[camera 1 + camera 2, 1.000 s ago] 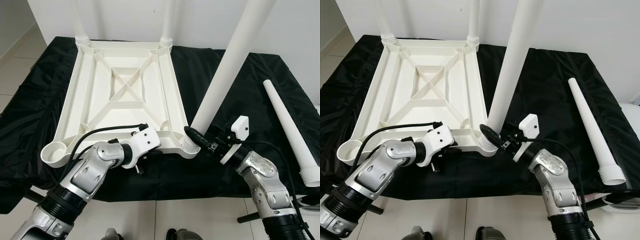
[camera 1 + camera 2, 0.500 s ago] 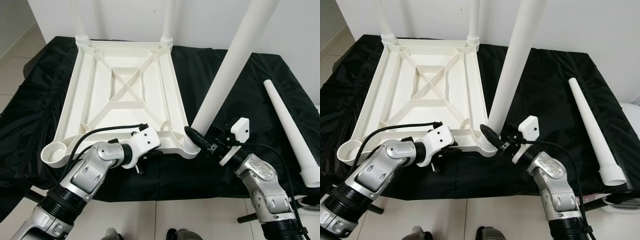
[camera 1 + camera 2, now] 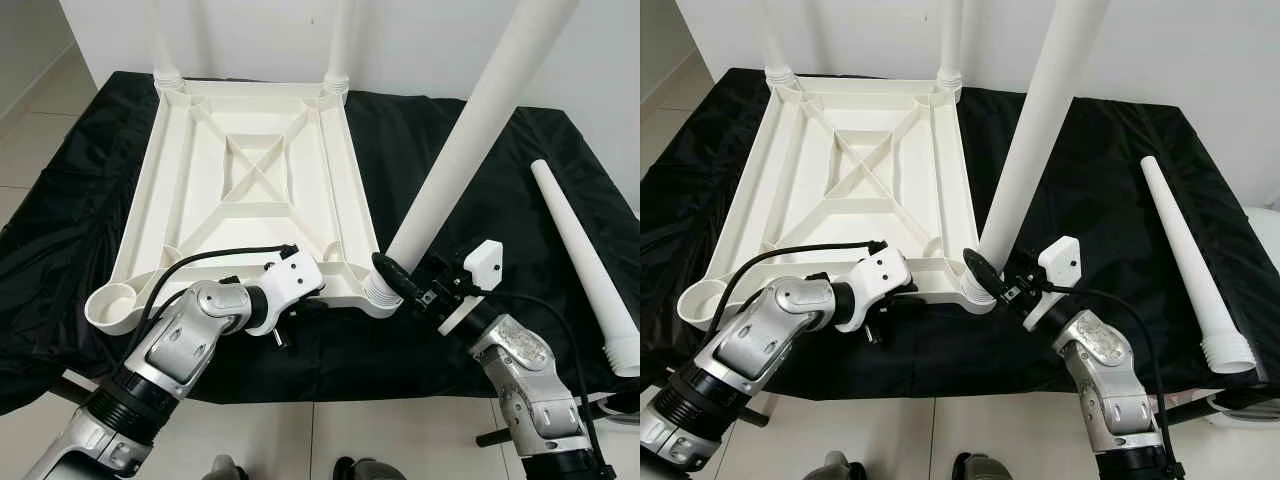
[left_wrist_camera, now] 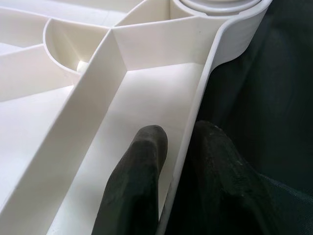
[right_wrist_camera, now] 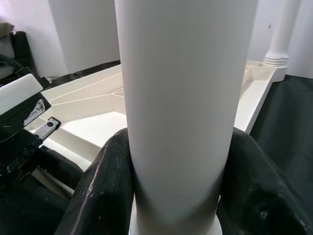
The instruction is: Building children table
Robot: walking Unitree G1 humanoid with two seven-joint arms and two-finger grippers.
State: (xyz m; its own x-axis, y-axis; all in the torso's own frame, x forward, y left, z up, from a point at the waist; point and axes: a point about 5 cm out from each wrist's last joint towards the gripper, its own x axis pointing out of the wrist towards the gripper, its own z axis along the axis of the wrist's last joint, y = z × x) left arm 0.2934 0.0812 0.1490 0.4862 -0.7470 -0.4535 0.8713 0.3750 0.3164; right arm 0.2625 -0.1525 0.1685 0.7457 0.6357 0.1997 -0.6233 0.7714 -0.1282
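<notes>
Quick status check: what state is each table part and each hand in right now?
Tabletop: upside down on the black cloth.
Near-right leg: in its socket, leaning.
Far legs: both upright in sockets.
Loose leg: lying flat.
Near-left socket: empty.
Left hand: pinching the tabletop rim.
Right hand: clamped on the near-right leg.

The upturned white tabletop (image 3: pixel 245 190) covers the left half of the black cloth (image 3: pixel 60 230), its ribs splitting the inside into shallow pockets. Two fitted legs (image 3: pixel 338 50) block the far corners. A tall leg (image 3: pixel 470 150) rises from the near right corner, clamped by the right gripper (image 3: pixel 392 275). The left gripper (image 4: pixel 181 161) pinches the near rim. Open cloth lies between the tall leg and the loose leg (image 3: pixel 585 260) — a passable lane.
</notes>
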